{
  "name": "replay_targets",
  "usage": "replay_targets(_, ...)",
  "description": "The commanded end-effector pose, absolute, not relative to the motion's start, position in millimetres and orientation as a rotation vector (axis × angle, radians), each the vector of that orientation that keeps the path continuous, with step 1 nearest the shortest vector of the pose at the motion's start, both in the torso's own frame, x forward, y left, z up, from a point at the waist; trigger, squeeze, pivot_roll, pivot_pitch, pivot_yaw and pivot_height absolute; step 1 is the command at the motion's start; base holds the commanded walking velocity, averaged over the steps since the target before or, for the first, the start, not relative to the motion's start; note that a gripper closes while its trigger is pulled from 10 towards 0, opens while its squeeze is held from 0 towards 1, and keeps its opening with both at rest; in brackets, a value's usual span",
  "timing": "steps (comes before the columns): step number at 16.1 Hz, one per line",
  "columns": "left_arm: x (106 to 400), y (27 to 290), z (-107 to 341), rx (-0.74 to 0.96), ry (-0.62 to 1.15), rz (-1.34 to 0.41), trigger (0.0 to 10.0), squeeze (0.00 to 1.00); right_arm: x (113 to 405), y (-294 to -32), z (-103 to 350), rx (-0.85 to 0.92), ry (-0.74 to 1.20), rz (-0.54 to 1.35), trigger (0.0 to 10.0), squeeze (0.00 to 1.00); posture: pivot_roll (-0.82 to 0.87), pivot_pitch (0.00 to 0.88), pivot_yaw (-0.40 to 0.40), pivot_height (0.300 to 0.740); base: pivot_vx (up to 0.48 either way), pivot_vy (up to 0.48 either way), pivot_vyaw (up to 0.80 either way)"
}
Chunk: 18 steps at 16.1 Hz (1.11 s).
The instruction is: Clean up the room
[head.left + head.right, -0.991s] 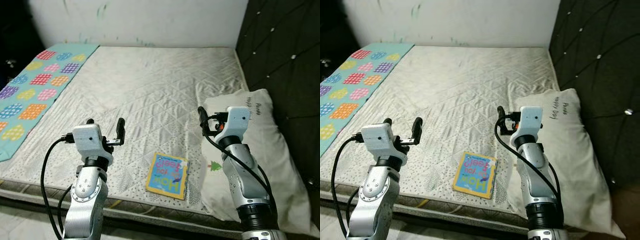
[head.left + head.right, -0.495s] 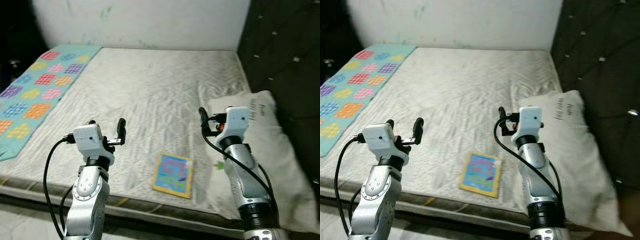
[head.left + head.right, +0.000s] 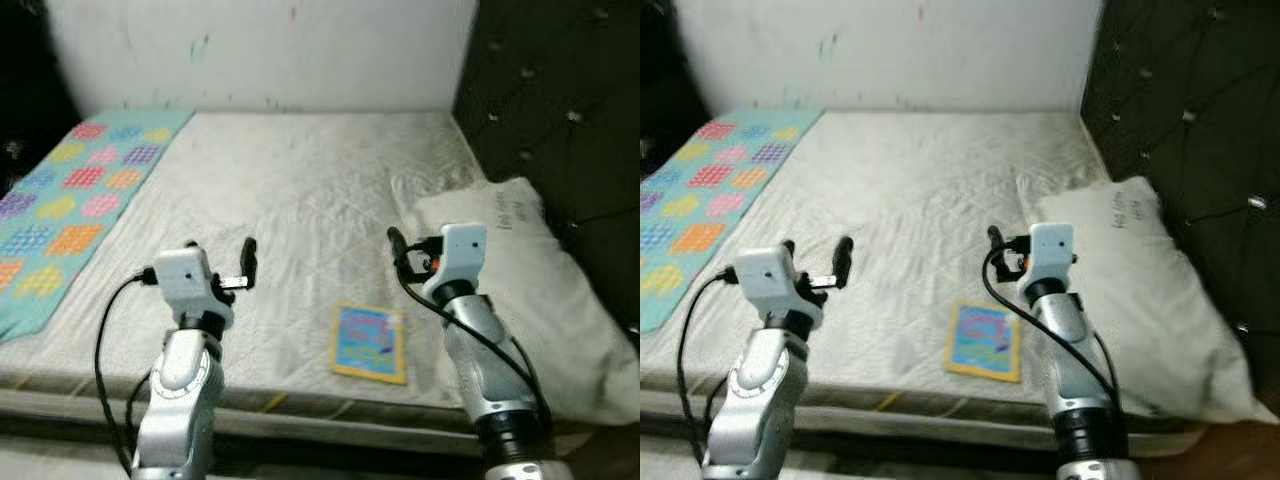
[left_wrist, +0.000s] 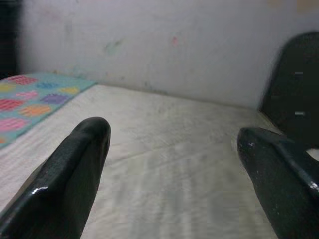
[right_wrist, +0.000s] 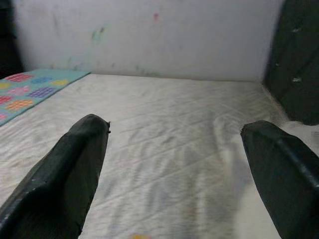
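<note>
Though near the mattress [image 3: 300,190] edge, book [image 3: 369,342] unobstructed.

Bare quilted mattress [image 3: 300,190]; white smudged wall [image 3: 270,50] far; dark tufted headboard [image 3: 550,90] right.

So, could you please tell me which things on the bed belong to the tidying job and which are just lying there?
Belongs to the job:
- book, flat near the mattress's front edge
- left gripper and right gripper, jaws open, above the mattress

Just lying about:
- pillow on the right
- patterned blanket on the left
- mattress
</note>
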State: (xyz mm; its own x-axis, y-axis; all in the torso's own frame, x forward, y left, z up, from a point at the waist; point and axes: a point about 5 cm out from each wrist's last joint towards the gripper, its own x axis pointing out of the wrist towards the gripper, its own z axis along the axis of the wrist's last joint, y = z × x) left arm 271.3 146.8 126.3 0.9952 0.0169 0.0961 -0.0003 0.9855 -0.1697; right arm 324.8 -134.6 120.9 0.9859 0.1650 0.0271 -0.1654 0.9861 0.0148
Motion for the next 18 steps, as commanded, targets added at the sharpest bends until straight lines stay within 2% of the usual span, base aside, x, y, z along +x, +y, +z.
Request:
replay_targets(1,271.9,150.0,127.0,-0.171,-0.101,0.02,10.0,0.0,326.5,-127.1,124.2,0.013,-0.034,0.203,10.0,0.0,-0.14,0.0,0.055,0.74,0.0,0.48,0.0)
replay_targets(3,271.6,150.1,126.7,-0.18,-0.106,0.02,10.0,0.0,326.3,-126.2,123.0,0.012,-0.029,0.214,10.0,0.0,-0.14,0.0,0.055,0.74,0.0,0.48,0.0)
replay_targets(18,271.0,148.9,127.9,-0.177,-0.123,0.003,10.0,0.0,326.1,-126.1,121.7,0.012,-0.026,0.214,10.0,0.0,-0.14,0.0,0.055,0.74,0.0,0.0,0.0)
